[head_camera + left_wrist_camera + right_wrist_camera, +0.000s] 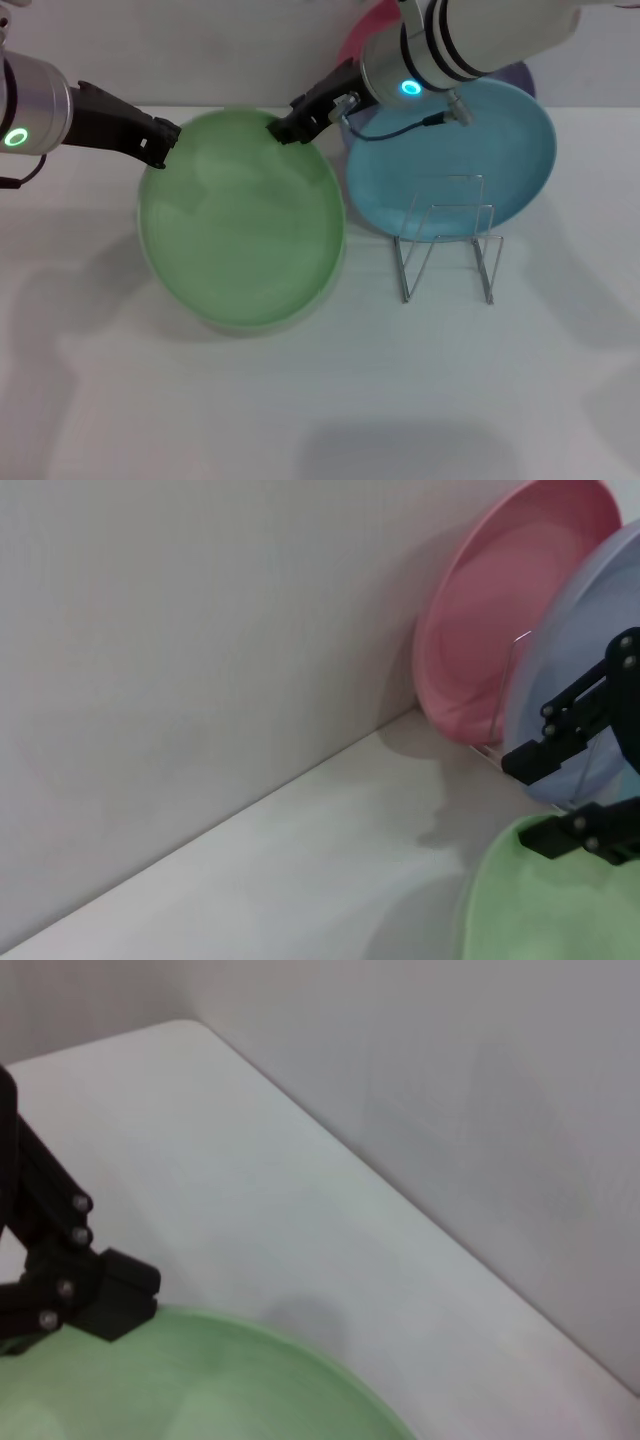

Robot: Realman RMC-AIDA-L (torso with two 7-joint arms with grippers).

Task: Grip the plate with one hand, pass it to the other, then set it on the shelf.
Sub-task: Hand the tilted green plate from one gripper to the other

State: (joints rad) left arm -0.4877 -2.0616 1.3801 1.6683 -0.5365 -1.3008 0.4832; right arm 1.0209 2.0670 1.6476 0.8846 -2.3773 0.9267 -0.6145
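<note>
Plate [243, 225] of light green plastic, round and plain with a shallow raised rim, hangs above the white bench [300, 400] between the two arms, its face turned up toward the head camera. The left tool [162, 142], slim and black on a silver-grey wrist with a green ring, meets the plate's far left rim; in the right wrist view it [115, 1300] is seen with its black linkage at the rim, fingers pinching the edge. The right tool [285, 128], black on a white arm with black bands and a cyan ring, sits at the plate's far right rim; in the left wrist view its [535, 800] two fingers stand apart, one finger [545, 760] above the rim and the other at the green edge, so it straddles the rim, and whether it presses I cannot tell.

Just to the right of the plate stands the shelf [447, 250], a low rack of thin silver wire with upright rectangular loops. Behind it a turquoise plate [460, 160] leans, and a pink plate [500, 610] and a lavender plate [575, 680] stand near the wall [200, 630]
</note>
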